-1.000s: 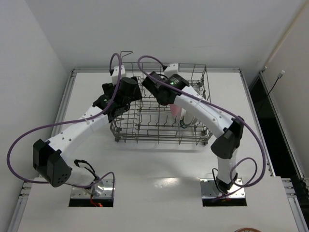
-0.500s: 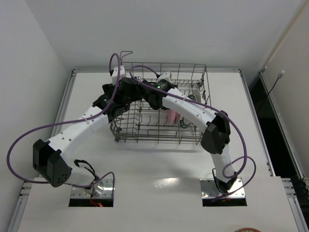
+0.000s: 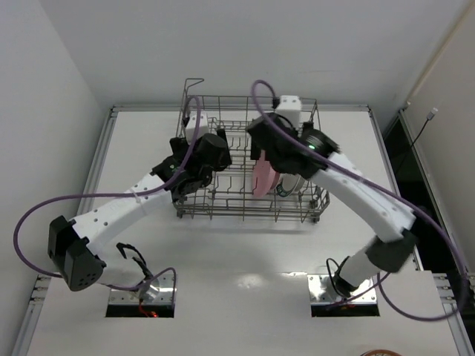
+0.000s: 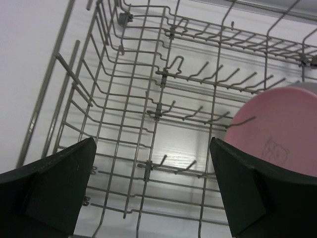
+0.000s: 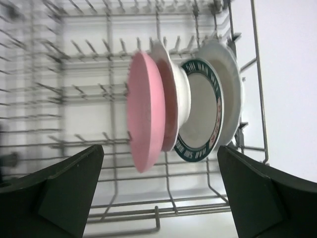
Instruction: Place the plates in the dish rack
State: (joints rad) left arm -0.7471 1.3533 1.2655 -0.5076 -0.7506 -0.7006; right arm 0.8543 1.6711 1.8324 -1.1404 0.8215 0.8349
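Pink is the colour to look for. From the top camera, the round pink plate (image 3: pixel 262 176) stands on its edge in the right half of the big grey wire dish rack (image 3: pixel 245 216). The white right arm (image 3: pixel 356 196) reaches over it. The white left arm (image 3: pixel 126 208) reaches to the rack's left side.

From the left wrist camera, the left gripper (image 4: pixel 152 144) is spread wide. It has hold of nothing, and only bare wire rows show between its dark fingers. The pink plate peeks in at the right.

From the right wrist camera, the right gripper (image 5: pixel 161 148) is spread wide too, and it holds nothing. The pink plate stands between the wire pins. Just beside it is a pale plate with a raised ring on its back, then the round white plate with a dark blue patterned rim (image 5: pixel 200 116). Then comes the plain white round plate (image 5: pixel 232 84), next to the rack's wire wall.

All four plates look loaded. I think the job now is to take the right hand away. Keep the fingers wide and lift slowly, straight up, so nothing bumps the pink plate's top edge. It could tip.

The wire wall is close on the right and the left arm is near on the left. The most open room is above.
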